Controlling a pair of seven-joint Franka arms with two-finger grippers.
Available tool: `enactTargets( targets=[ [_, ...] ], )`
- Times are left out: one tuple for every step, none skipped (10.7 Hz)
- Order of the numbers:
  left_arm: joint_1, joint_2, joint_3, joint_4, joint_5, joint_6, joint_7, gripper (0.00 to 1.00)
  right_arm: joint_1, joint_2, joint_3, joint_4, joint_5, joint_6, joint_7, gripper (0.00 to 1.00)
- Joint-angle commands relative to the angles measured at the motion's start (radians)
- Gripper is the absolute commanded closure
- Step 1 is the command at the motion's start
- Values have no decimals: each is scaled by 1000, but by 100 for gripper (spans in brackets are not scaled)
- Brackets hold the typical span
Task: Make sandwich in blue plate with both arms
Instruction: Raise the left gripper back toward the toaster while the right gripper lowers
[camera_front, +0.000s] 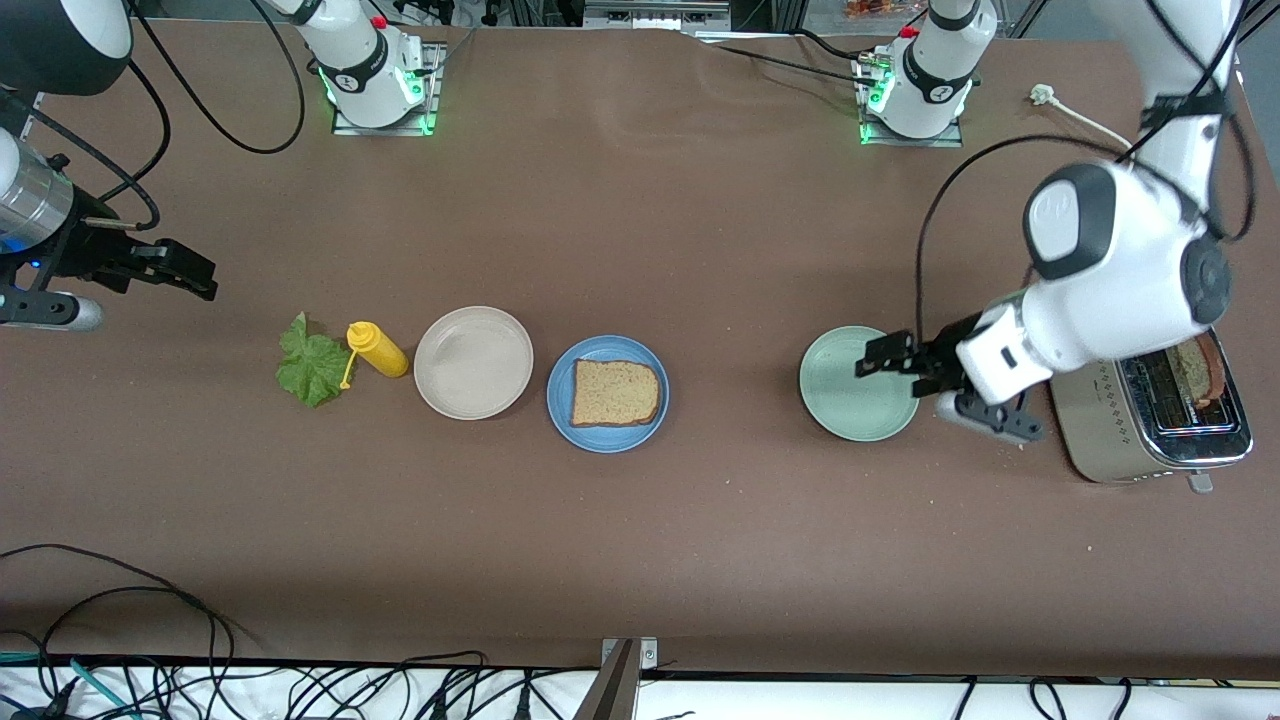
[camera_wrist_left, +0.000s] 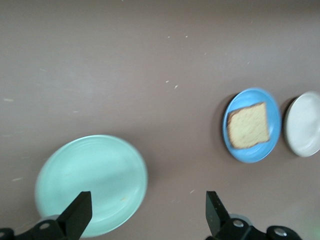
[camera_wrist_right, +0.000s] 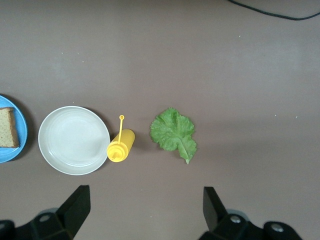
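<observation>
The blue plate (camera_front: 560, 402) sits mid-table with one slice of brown bread (camera_front: 614, 392) on it. A second slice (camera_front: 1196, 368) stands in the toaster (camera_front: 1110, 420) at the left arm's end. The lettuce leaf (camera_front: 312, 366) lies on the table toward the right arm's end. My left gripper (camera_front: 882, 357) is open and empty over the pale green plate (camera_front: 850, 412). Its wrist view shows the open gripper (camera_wrist_left: 147, 215), that plate (camera_wrist_left: 90, 175), and the blue plate (camera_wrist_left: 250, 155) with bread (camera_wrist_left: 247, 125). My right gripper (camera_front: 200, 277) is open and empty over bare table near the lettuce (camera_wrist_right: 173, 133).
A yellow mustard bottle (camera_front: 377, 349) lies between the lettuce and a beige plate (camera_front: 473, 362), which sits beside the blue plate. Both show in the right wrist view, the bottle (camera_wrist_right: 121, 145) and the beige plate (camera_wrist_right: 74, 140). Cables run along the table's front edge.
</observation>
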Motion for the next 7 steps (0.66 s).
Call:
enactTargets(
  targets=[
    [41,-202,-17,-69,236,-126,16,0,7,18,6,20,2,-20,-25,0],
    [61,-233,-17,-69,279,-155,16,0,-4,71,0,3,13,-43,-34,0],
    [81,-268,-16,-66,301,-200,15,0,-28,81,-3,-2,13,-40,-109,0],
    [84,-302,-14,-63,342,-243,15,0,-34,105,-3,-8,10,-45,-219,0],
    [84,-331,-14,-65,393,-270,16,0,-54,115,-11,-26,7,-40,-250,0],
    [87,-339,-8,-62,407,-310,16,0,-94,148,-17,-30,7,-30,-264,0],
    [102,-353,-1,-60,422,-348,16,0,-119,177,-17,-33,7,-27,-267,0]
  ],
)
